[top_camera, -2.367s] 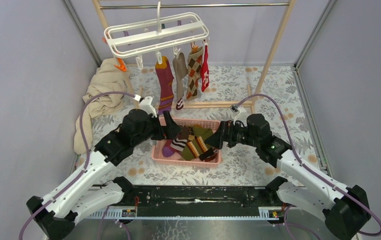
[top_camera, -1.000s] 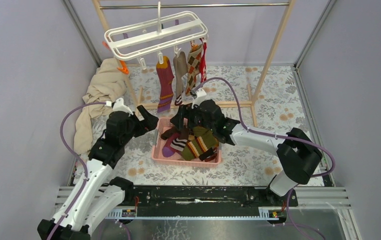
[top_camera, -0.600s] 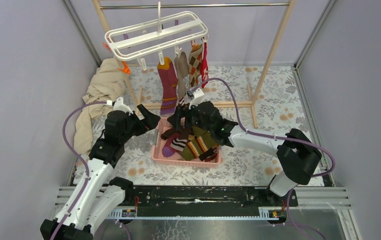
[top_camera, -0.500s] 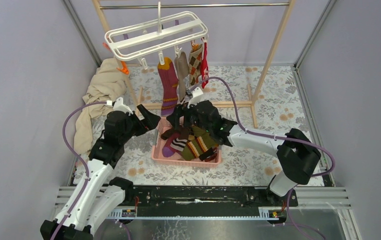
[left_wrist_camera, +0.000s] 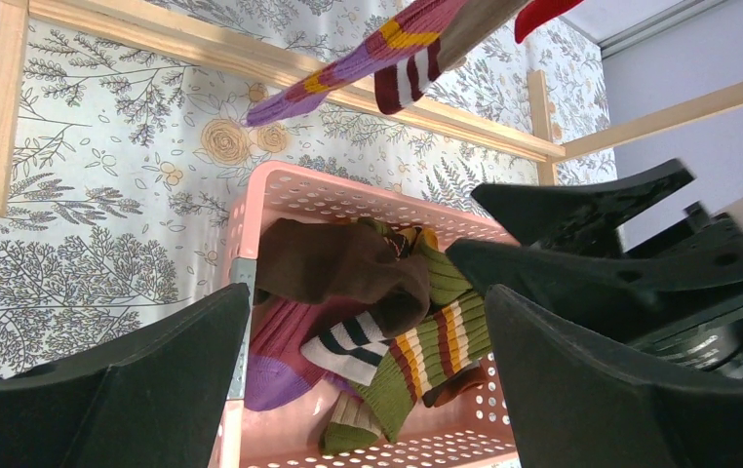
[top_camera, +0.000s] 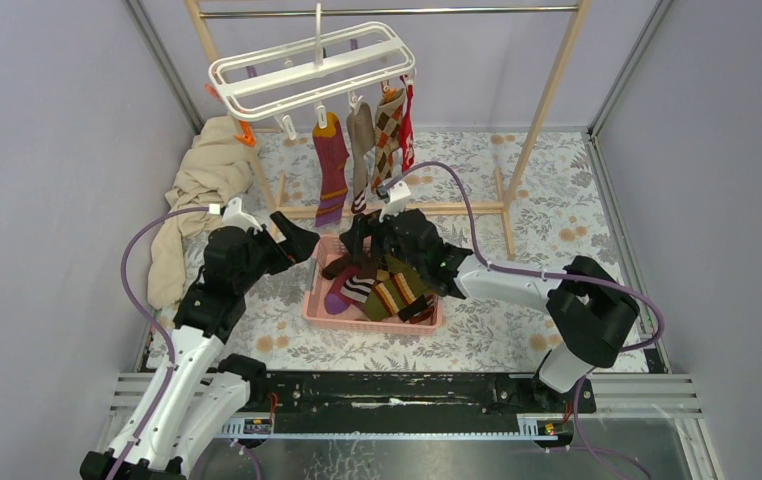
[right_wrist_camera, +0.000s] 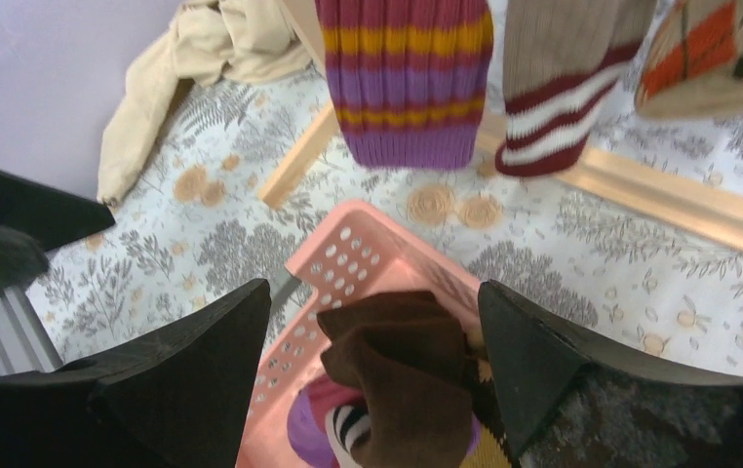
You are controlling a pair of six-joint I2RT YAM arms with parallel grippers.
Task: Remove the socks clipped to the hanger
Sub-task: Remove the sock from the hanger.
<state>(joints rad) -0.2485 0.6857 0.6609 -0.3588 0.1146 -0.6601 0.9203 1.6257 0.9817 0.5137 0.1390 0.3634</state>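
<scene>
1. Both pairs of jaws stand wide apart and hold nothing. My left gripper [top_camera: 295, 243] hangs just beside the left far corner of the basket [top_camera: 372, 322], and my right gripper [top_camera: 355, 236] sits over its far edge.
2. Below my right gripper a brown sock [right_wrist_camera: 397, 356] lies on top of the pile in the basket. It is not between my fingers.
3. The hanger [top_camera: 307, 70] hangs by its hook from the rack [top_camera: 547, 100], above and behind the basket. Four socks are clipped along its right side: a striped sock [top_camera: 330, 170], a beige sock [top_camera: 360, 135], a diamond sock [top_camera: 389, 125] and a red sock [top_camera: 409, 120]. The clips [top_camera: 279, 125] further left hang empty.
4. I judge that I am between socks: nothing is in hand, and the next pull has not begun.
5. The striped sock looks the easiest to take next, since its cuff hangs just beyond the basket in front of my right gripper. I would need to rise, close on the lower part of the sock and pull downward until the clip lets go.
6. The hanger swings freely, so a slow, straight pull seems wise. My left gripper may have to steady the hanger.
</scene>
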